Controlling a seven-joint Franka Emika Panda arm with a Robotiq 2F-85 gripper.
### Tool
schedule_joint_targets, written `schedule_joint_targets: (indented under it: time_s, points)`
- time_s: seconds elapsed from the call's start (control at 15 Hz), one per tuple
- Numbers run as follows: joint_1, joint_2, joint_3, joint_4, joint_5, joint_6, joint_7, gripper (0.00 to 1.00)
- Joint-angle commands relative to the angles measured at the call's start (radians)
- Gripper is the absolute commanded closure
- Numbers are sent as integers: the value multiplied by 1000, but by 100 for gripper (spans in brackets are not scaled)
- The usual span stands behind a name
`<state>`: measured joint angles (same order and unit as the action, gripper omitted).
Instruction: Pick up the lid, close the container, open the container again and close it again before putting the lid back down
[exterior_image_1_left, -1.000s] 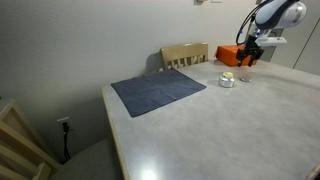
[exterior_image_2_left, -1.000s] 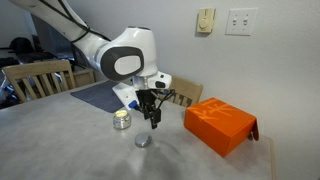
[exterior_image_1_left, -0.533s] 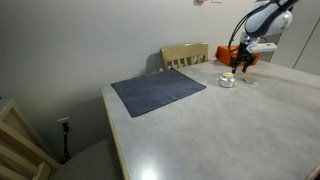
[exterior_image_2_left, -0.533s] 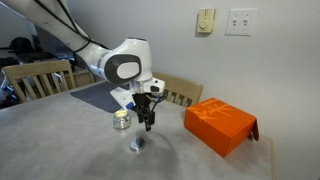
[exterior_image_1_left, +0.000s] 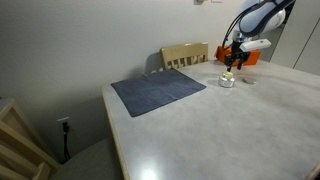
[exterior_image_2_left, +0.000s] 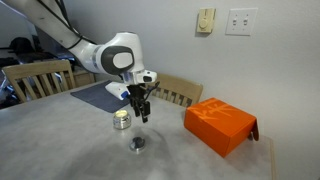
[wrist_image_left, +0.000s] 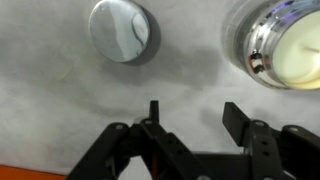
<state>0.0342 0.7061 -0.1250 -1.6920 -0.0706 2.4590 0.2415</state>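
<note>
worktop (exterior_image_2_left: 60, 150): pale grey, mottled, seen in both exterior views.

the fingers (wrist_image_left: 236, 118) are seen parted, with bare worktop in the gap between them. nothing is gripped. in an exterior view they are held pointing down from the white arm (exterior_image_2_left: 120, 55), above the worktop, clear of everything on it.

the lid (exterior_image_2_left: 137, 144) is found lying flat on the worktop, below the fingers and a little toward the camera. it is near the container (exterior_image_2_left: 122, 120) but apart from it. in the wrist view the lid is shown at upper left as a round grey disc with a shiny flat top. the container is cut off by the upper right edge of that view.

the container is left uncovered. a bright shiny rim and a pale yellowish inside are seen from above. it stands upright on the worktop, just beside the fingers as seen in an exterior view. contact cannot be judged there, but a clear gap is given by the wrist view.

an orange box (exterior_image_2_left: 220, 125) is set on the worktop, well apart from lid and container, on the side away from the arm.

a dark grey mat (exterior_image_1_left: 158, 92) is laid flat on the worktop, well apart from the container.

a wooden chair (exterior_image_1_left: 185, 54) is placed at the worktop's far edge, behind the mat.

a wall plate (exterior_image_2_left: 240, 21) is mounted above the orange box.
</note>
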Motion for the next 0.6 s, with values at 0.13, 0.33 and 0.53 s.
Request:
schedule_joint_targets:
  time_s: [0.13, 0.33, 0.53]
  points:
    - [90, -181, -46, -174, -97, -18, 77, 57]
    - [87, -267, -5, -252, -94, -36, 41, 12]
    - [75, -234, 20, -209, -75, -39, 28, 24]
